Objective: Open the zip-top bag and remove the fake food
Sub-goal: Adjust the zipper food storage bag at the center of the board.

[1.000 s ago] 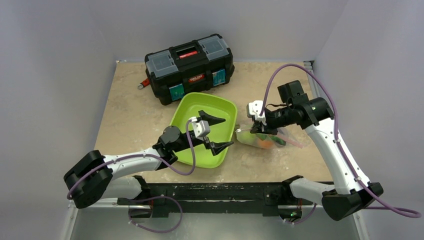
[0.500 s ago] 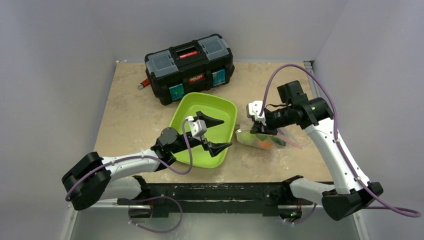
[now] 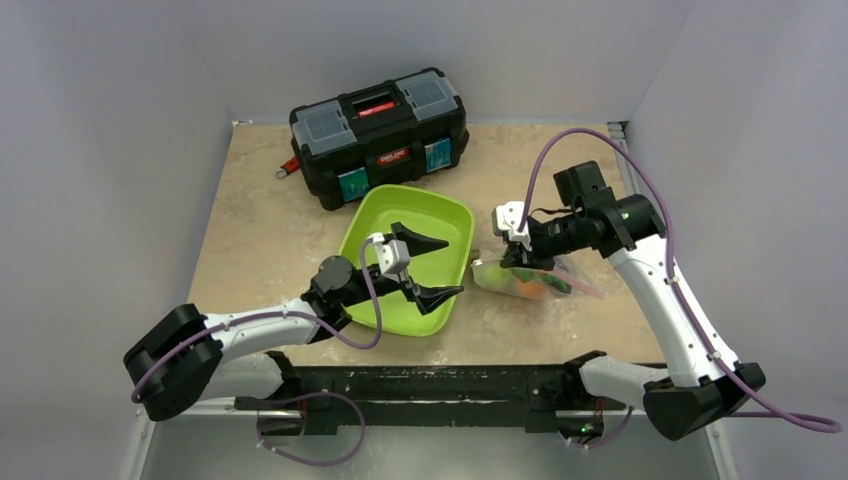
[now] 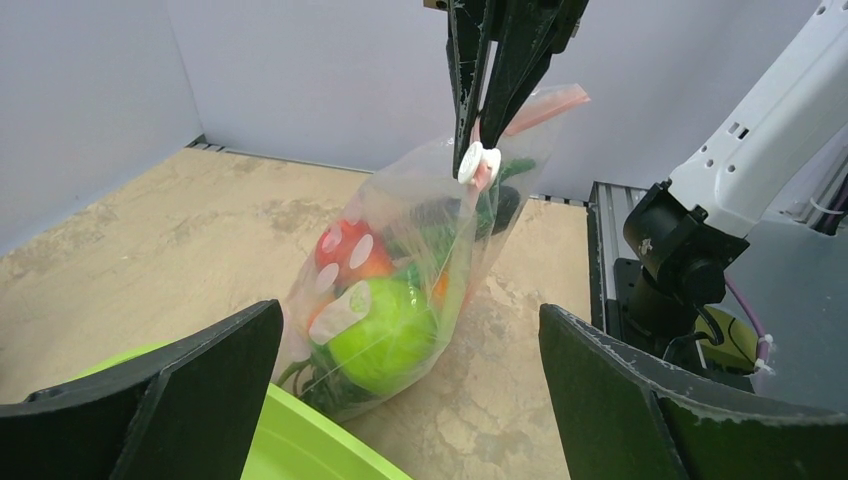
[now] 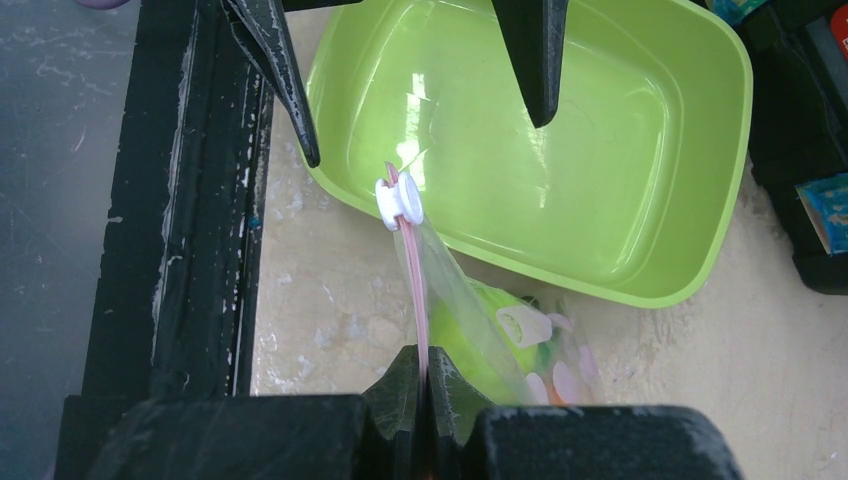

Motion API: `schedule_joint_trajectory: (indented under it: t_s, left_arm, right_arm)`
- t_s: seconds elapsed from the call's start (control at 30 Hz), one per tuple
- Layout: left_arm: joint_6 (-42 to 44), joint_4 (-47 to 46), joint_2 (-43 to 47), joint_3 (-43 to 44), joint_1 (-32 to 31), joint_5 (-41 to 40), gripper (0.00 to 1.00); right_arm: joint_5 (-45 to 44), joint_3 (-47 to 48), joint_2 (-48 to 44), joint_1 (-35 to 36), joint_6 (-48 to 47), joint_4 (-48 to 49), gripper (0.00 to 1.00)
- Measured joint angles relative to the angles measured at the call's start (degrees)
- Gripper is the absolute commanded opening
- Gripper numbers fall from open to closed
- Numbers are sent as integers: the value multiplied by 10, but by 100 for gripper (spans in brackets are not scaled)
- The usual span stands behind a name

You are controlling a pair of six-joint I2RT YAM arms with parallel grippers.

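The zip-top bag [image 3: 527, 279] stands tilted on the table just right of the green tray, its pink zip strip [image 5: 413, 290] uppermost. My right gripper [image 5: 428, 365] is shut on that strip, a short way behind the white slider [image 5: 399, 200]. Fake food fills the bag: a green lime [image 4: 385, 335], a red strawberry [image 4: 340, 250] and green stems. My left gripper [image 3: 452, 267] hovers wide open over the tray's right edge. It faces the bag with nothing between its fingers [image 4: 180, 400]. The slider [image 4: 472, 162] hangs ahead of and above it.
The lime-green tray [image 3: 400, 215] lies between the two arms, with nothing in the part that shows. A black toolbox [image 3: 380, 135] stands at the back of the table. The black base rail [image 5: 180, 250] runs along the near edge.
My left gripper has drawn back slightly to the left, staying wide open. The right gripper and the bag have not moved.
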State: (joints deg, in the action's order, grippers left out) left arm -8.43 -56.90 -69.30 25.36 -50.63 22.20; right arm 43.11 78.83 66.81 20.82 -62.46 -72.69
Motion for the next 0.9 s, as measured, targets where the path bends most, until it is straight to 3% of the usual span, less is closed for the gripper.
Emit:
schedule_joint_trajectory:
  t_s: [0.9]
  left_arm:
    - [0,-2,0,-9,1,1,100]
  right_arm:
    - [0,0,3,0,0,-2,0]
